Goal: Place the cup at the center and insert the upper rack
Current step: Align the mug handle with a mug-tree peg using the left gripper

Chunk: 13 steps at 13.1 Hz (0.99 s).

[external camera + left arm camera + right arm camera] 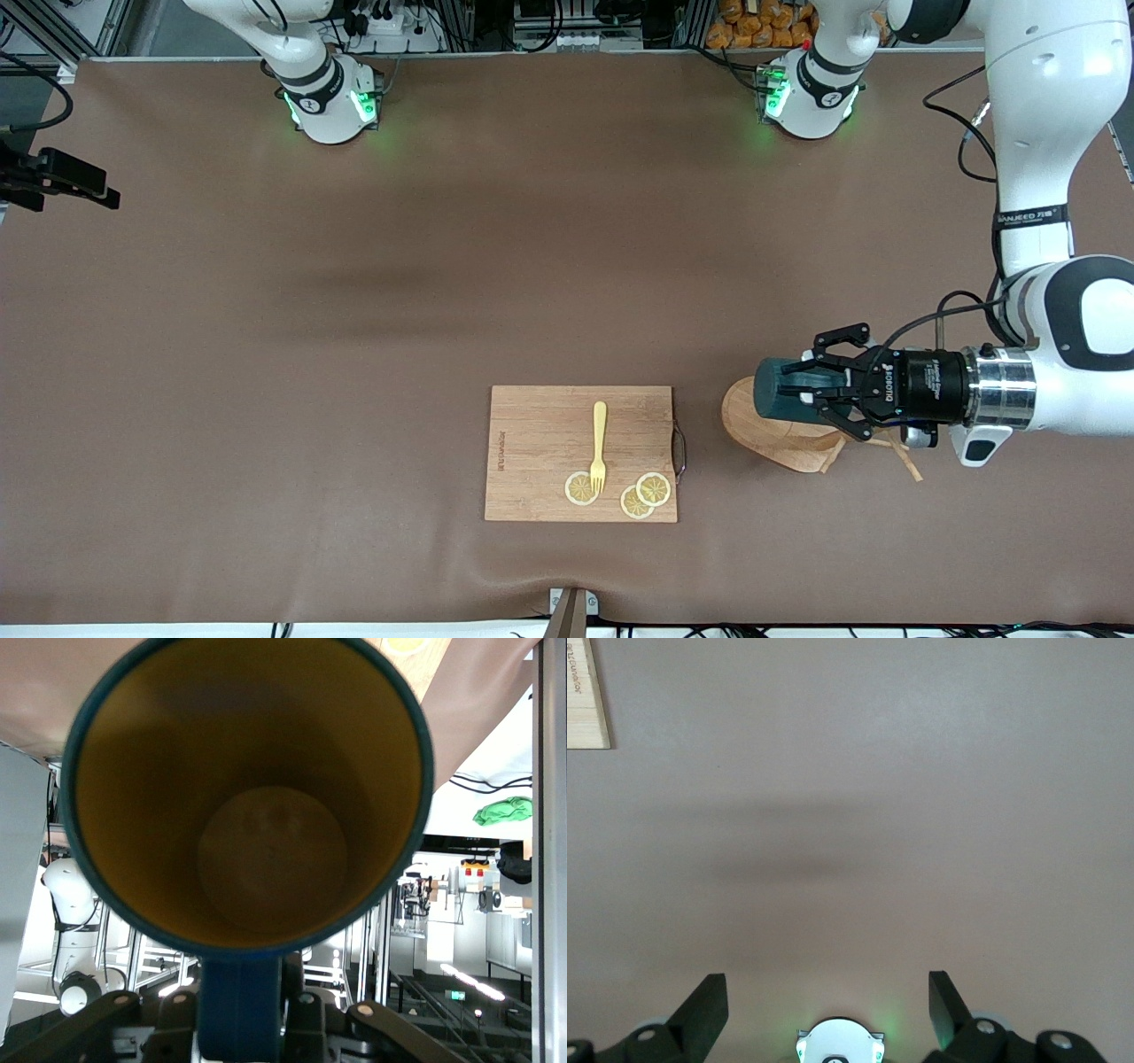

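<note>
Nearest the front camera lies the cutting board [580,453], with a yellow fork [599,446] and three lemon slices [644,495] on it, a thin wire handle at the edge toward the left arm's end of the table. Just beside it toward that end, the left gripper [811,387] reaches in sideways, its jaws clamped on the cup [780,390], which is held lying over, above the oval base of the rack [780,434]. Only the front view shows that rack, and only in part (the gripper and cup cover most of it, so whether it stands or lies tipped is hard to say); a couple of thin pegs stick out under the wrist. The left wrist view gives what the front view cannot: a look straight into the cup [248,797], tan-yellow inside with a dark teal rim, its handle running down between the gripper's fingers. The right gripper [828,1005] just shows at the left edge of the front view; its own wrist view shows the two fingers spread wide and empty over the bare brown table [877,815], a corner of the board [586,700] at the edge of that view. Farthest off, both arm bases stand along the table's top edge.
</note>
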Each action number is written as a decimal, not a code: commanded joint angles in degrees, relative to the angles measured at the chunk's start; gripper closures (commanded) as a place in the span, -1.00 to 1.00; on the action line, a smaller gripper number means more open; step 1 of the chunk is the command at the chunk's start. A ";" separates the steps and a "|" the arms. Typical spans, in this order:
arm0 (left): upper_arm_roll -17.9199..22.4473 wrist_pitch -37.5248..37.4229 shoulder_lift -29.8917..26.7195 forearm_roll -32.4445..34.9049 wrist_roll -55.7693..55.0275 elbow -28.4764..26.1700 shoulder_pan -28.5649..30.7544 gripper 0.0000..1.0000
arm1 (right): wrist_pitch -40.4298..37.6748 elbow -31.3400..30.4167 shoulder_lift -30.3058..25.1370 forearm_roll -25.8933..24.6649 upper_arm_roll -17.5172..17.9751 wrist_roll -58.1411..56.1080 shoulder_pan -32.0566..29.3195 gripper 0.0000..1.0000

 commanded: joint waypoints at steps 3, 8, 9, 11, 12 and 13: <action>-0.41 -3.12 0.42 -3.18 1.04 0.17 1.21 1.00 | -0.46 0.77 0.20 0.77 0.49 0.39 -0.54 -1.00; -0.32 -3.56 0.42 -3.72 1.30 0.34 2.18 1.00 | -0.38 0.85 0.11 0.68 0.49 0.39 -0.45 -1.00; -0.23 -3.65 0.42 -3.63 1.30 0.34 2.27 1.00 | -0.38 0.85 0.11 0.59 0.58 0.30 -0.46 -1.00; -0.23 -3.83 0.42 -3.63 1.83 0.34 2.18 1.00 | -0.38 0.85 0.11 0.42 0.75 0.30 -0.28 -1.00; -0.32 -3.91 0.34 -3.63 1.83 0.34 2.27 1.00 | -0.38 1.11 0.11 0.24 0.84 0.30 -0.11 -1.00; -0.32 -3.91 0.25 -3.63 1.91 0.34 2.36 1.00 | -0.38 2.07 0.11 0.15 0.84 0.22 -0.02 -1.00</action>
